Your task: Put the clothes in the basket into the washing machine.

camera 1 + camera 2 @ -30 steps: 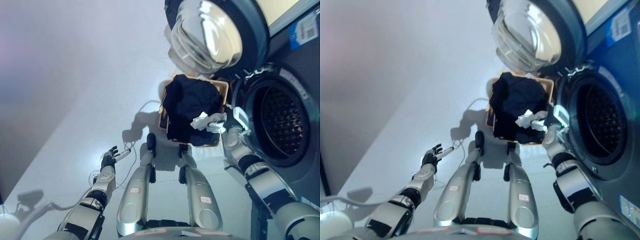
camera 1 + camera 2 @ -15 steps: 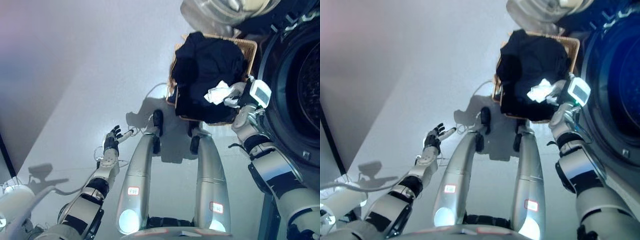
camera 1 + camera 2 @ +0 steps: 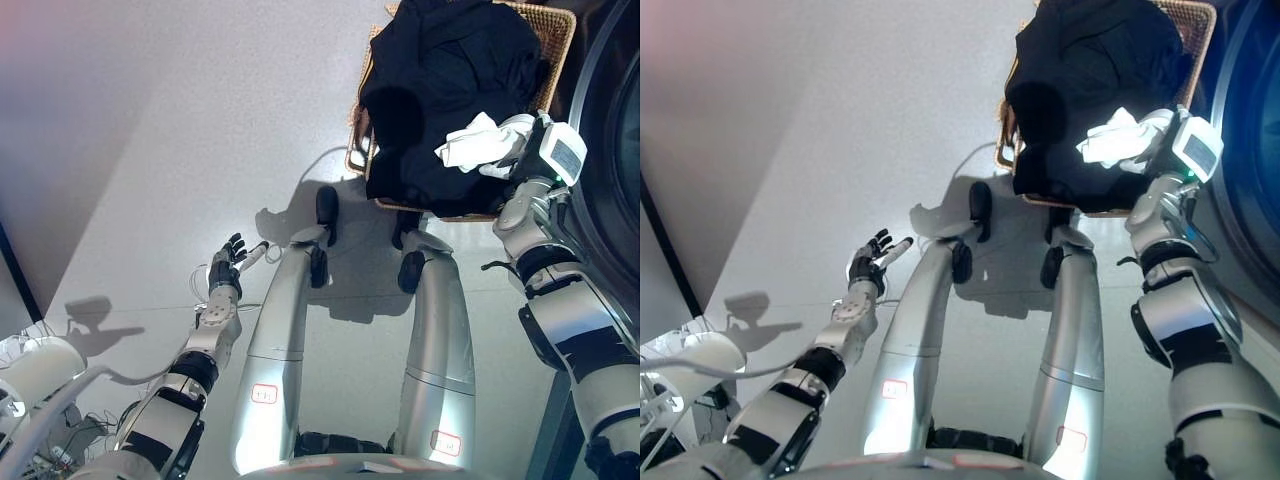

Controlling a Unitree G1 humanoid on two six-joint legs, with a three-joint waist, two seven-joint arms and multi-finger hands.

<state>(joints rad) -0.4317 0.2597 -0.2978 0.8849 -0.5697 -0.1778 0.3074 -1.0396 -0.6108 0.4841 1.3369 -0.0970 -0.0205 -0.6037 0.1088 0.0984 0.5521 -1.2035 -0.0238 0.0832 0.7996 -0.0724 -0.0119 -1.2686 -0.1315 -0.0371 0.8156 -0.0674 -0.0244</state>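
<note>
A wicker basket (image 3: 560, 40) stands on the floor at the top of the view, heaped with dark clothes (image 3: 450, 70) that hang over its near rim. A crumpled white cloth (image 3: 475, 140) lies on the dark heap at the basket's right near corner. My right hand (image 3: 515, 150) is right at this white cloth, its fingers hidden in it. My left hand (image 3: 225, 275) is open with fingers spread, held over the bare floor at the lower left, far from the basket. The washing machine's dark front (image 3: 615, 120) shows at the right edge, next to the basket.
A grey wall (image 3: 60, 100) runs along the left side. A white rounded object (image 3: 40, 370) with thin wires sits on the floor at the lower left corner.
The camera has tilted down, so the basket and machine have slid up and to the right in the picture. My right hand stays at the white cloth; my left hand stays open.
</note>
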